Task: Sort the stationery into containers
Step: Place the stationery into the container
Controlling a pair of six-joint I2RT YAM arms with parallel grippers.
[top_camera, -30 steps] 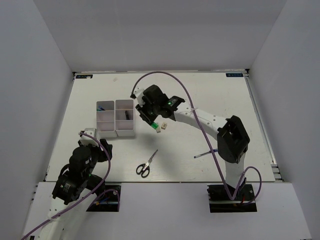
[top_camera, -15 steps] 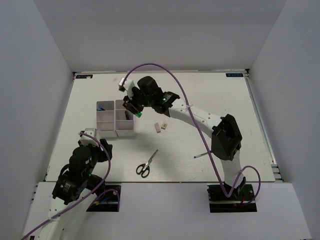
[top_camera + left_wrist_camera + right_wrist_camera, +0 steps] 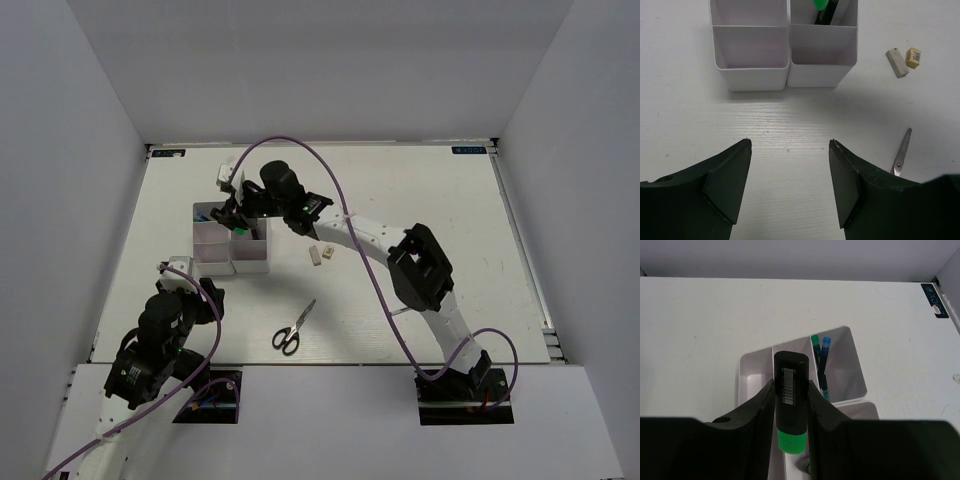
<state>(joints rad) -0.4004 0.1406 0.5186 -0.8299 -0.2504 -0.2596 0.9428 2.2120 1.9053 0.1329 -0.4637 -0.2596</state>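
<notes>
My right gripper [image 3: 790, 385] is shut on a green highlighter [image 3: 790, 395] with a black cap. It holds the highlighter above the white organizer tray [image 3: 752, 370], over the divider between compartments. In the top view this gripper [image 3: 233, 214] hangs over the tray [image 3: 250, 262]. A green and a blue pen [image 3: 821, 365] stand in one far compartment. A grey item [image 3: 807, 469] shows just below the highlighter. My left gripper [image 3: 790, 142] is open and empty, well above the table in front of the tray [image 3: 752, 75]. Black-handled scissors [image 3: 292, 329] lie on the table.
A pale block [image 3: 897, 62] and a small beige block [image 3: 913, 56] lie side by side right of the tray; they also show in the top view [image 3: 320, 255]. The scissors' blade tip [image 3: 902, 150] is at my left gripper's right. White walls surround the table.
My right gripper has carried the green highlighter left, from above the two blocks to over the tray. The left arm has not moved.
</notes>
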